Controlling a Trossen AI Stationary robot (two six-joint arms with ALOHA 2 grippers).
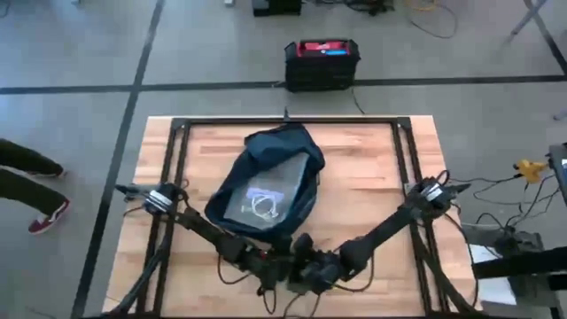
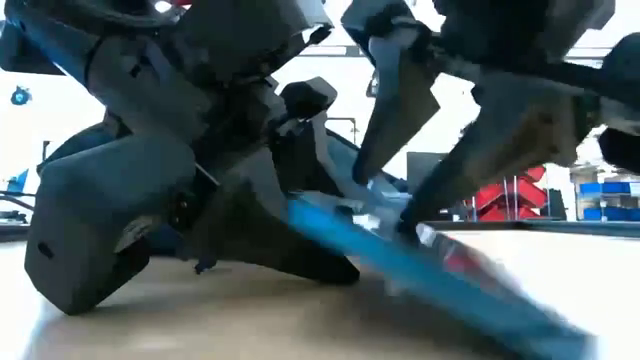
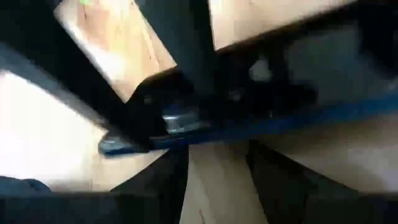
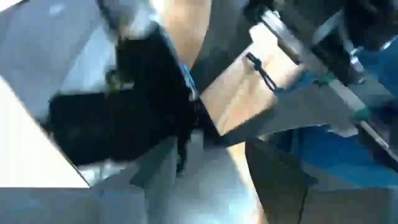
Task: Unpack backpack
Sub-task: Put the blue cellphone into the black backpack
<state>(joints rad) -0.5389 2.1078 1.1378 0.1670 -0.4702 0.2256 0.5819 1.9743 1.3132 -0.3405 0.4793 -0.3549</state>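
Left tool (image 1: pixel 266 263): seen low in the high view, left of centre at the near edge of the counter, just below the bottom end of the backpack; whether its fingers are released or clenched cannot be told.
Right tool (image 1: pixel 306 266): seen low in the high view, just right of the left tool and close beside it; its fingers (image 4: pixel 283 177) are seen parted in the right wrist view, with nothing clearly held between them.
Low view: the frame is filled by both dark arm ends pressed close together; a blue strip (image 2: pixel 420 270) is seen slanting from centre to lower right, and what it belongs to cannot be told.
Counter (image 1: pixel 372 177): a pale wooden top with a black frame, filling the middle of the high view.
Backpack (image 1: pixel 283 155): a dark navy soft bag laid on the counter at the centre of the high view, its mouth spread open and turned upward, its lower end near both tools.
Inside the backpack: a pale lining is shown, with a flat clear packet (image 1: pixel 264 202) holding a coiled white cable laid on it.
Black box (image 1: pixel 322 64): set on the floor beyond the far edge of the counter, upper centre of the high view, with a red top.
Person (image 1: pixel 40 190): legs and a red shoe are seen on the floor at the left edge of the high view.
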